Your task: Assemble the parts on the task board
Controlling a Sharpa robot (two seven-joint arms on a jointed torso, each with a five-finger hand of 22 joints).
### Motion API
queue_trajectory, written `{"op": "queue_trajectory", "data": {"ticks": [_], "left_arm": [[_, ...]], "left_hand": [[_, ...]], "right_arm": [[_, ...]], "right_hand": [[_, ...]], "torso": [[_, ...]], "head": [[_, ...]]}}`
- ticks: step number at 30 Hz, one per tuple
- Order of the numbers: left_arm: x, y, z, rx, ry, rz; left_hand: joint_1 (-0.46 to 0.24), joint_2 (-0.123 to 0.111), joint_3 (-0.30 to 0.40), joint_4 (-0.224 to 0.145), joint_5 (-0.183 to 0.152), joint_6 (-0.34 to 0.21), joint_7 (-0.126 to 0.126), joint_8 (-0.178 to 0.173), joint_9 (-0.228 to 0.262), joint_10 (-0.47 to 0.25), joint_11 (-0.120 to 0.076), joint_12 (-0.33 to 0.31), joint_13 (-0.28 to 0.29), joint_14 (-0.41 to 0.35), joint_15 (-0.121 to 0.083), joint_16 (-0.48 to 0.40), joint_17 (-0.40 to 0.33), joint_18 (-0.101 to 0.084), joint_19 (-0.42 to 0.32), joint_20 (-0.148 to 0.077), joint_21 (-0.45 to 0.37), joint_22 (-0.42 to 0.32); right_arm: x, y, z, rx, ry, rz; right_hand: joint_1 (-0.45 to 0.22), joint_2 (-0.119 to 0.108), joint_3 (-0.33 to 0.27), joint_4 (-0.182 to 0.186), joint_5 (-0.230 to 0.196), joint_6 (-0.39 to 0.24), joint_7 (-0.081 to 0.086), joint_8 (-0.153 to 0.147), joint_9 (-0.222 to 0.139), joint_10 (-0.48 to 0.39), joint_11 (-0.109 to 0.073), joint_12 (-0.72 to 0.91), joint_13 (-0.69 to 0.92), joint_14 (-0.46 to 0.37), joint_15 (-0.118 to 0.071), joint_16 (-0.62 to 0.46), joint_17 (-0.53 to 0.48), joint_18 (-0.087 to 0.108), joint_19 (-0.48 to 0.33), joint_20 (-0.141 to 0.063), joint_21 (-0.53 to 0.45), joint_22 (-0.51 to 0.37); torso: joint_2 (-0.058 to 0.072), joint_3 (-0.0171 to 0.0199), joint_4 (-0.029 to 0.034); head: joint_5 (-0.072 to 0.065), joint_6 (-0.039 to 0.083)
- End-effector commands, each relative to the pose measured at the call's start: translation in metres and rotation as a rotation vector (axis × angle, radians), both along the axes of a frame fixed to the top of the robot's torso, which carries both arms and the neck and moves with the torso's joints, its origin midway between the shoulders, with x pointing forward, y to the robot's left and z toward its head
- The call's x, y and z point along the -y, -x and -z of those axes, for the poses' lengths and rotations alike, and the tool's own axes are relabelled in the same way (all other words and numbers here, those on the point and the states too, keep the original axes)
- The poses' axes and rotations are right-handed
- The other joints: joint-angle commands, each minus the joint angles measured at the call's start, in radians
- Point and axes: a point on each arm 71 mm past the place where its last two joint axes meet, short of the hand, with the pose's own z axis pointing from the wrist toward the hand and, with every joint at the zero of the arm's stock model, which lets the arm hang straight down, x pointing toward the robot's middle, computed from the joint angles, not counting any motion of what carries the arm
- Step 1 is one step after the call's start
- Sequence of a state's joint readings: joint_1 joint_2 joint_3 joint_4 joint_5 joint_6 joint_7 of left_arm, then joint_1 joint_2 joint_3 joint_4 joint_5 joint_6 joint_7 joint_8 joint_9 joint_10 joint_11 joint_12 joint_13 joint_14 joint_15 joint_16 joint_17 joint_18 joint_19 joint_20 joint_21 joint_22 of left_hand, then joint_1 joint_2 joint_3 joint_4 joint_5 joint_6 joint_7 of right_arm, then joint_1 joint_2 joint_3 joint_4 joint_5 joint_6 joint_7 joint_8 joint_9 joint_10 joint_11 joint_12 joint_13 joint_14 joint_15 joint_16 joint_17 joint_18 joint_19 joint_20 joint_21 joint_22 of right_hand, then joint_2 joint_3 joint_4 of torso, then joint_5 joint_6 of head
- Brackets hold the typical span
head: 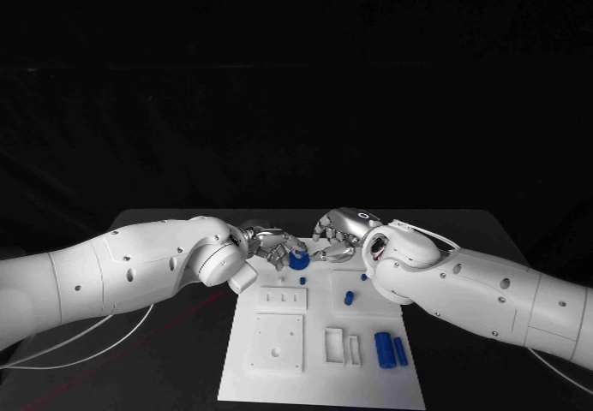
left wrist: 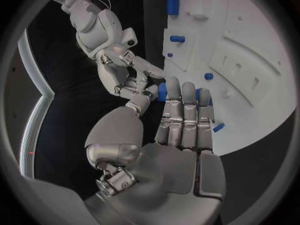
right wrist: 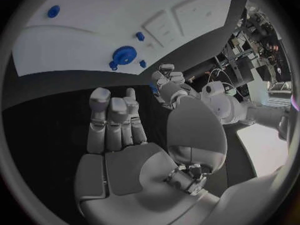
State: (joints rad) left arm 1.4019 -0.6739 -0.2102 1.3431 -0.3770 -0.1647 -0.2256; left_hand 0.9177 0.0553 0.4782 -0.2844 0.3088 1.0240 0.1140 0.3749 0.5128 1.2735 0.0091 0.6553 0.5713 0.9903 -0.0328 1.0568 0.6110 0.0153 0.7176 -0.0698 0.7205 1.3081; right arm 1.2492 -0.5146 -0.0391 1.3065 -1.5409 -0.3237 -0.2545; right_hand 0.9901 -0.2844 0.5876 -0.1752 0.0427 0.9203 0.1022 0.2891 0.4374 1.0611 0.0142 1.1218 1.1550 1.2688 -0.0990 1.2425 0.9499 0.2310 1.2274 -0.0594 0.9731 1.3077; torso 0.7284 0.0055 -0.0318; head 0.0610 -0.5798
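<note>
Two white robot arms meet over the far end of the white task board [head: 324,360] on a black desk [head: 173,360]. Much of the meeting point is hard to read from the head camera: the arms' bulk hides the board's far edge, and the fingers overlap in a tight cluster. The left hand [head: 274,244] pinches a small blue part [head: 298,258] between thumb and fingers, the piece largely covered by its grip; the left wrist camera shows only slivers of blue [left wrist: 162,91] past the fingers. The right hand [head: 340,233] hovers just beside it, fingers loosely curled and apart, holding nothing that can be seen. A blue gear [right wrist: 125,56] lies on the board near the hands. Two blue cylinders [head: 391,350] lie side by side at the board's near right corner.
</note>
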Motion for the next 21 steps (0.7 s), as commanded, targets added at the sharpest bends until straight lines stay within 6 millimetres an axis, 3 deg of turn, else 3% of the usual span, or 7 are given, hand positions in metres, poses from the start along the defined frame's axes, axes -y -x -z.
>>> {"op": "queue_trajectory", "data": {"ticks": [1, 10, 21], "left_arm": [[-0.003, -0.001, -0.001, 0.030, -0.018, -0.005], [-0.013, 0.002, 0.001, 0.091, -0.103, 0.007], [-0.024, 0.011, 0.007, 0.139, -0.203, 0.016]], "left_hand": [[-0.005, -0.001, 0.004, -0.002, 0.006, 0.099, -0.057, -0.003, 0.005, -0.038, -0.049, 0.021, 0.005, 0.002, -0.010, 0.018, 0.001, -0.015, 0.009, -0.054, 0.011, 0.017], [0.002, -0.006, 0.002, -0.003, -0.004, 0.104, -0.061, -0.006, 0.014, -0.041, -0.057, 0.076, 0.016, 0.005, -0.023, 0.064, -0.004, -0.015, 0.023, -0.070, 0.043, 0.021], [0.013, -0.020, -0.008, -0.002, -0.016, 0.123, -0.075, -0.005, 0.028, -0.033, -0.077, 0.207, 0.048, 0.026, -0.064, 0.173, -0.006, -0.011, 0.073, -0.116, 0.142, 0.023]], "right_arm": [[0.009, -0.001, -0.003, 0.028, -0.062, 0.004], [0.054, -0.004, -0.002, 0.021, -0.106, 0.058], [0.095, -0.003, -0.002, -0.004, -0.146, 0.096]], "right_hand": [[-0.002, -0.002, -0.009, 0.000, 0.007, -0.040, 0.033, -0.006, -0.002, -0.002, 0.007, -0.003, -0.002, 0.001, 0.010, -0.004, 0.002, 0.031, -0.010, 0.001, -0.005, 0.006], [0.017, 0.007, -0.007, 0.006, 0.017, -0.037, 0.036, -0.004, 0.000, -0.004, 0.010, 0.002, -0.006, 0.001, 0.013, -0.003, 0.003, 0.031, -0.009, 0.001, -0.008, 0.005], [0.034, 0.015, -0.002, 0.015, 0.044, -0.031, 0.034, 0.000, 0.001, -0.004, 0.008, 0.006, -0.014, 0.001, 0.011, -0.004, 0.004, 0.031, -0.007, 0.003, -0.010, 0.006]], "torso": [[0.000, -0.0005, 0.0005], [-0.001, -0.0006, -0.0003], [-0.001, 0.0001, 0.0001]], "head": [[0.001, 0.001], [0.004, -0.001], [0.006, -0.007]]}}
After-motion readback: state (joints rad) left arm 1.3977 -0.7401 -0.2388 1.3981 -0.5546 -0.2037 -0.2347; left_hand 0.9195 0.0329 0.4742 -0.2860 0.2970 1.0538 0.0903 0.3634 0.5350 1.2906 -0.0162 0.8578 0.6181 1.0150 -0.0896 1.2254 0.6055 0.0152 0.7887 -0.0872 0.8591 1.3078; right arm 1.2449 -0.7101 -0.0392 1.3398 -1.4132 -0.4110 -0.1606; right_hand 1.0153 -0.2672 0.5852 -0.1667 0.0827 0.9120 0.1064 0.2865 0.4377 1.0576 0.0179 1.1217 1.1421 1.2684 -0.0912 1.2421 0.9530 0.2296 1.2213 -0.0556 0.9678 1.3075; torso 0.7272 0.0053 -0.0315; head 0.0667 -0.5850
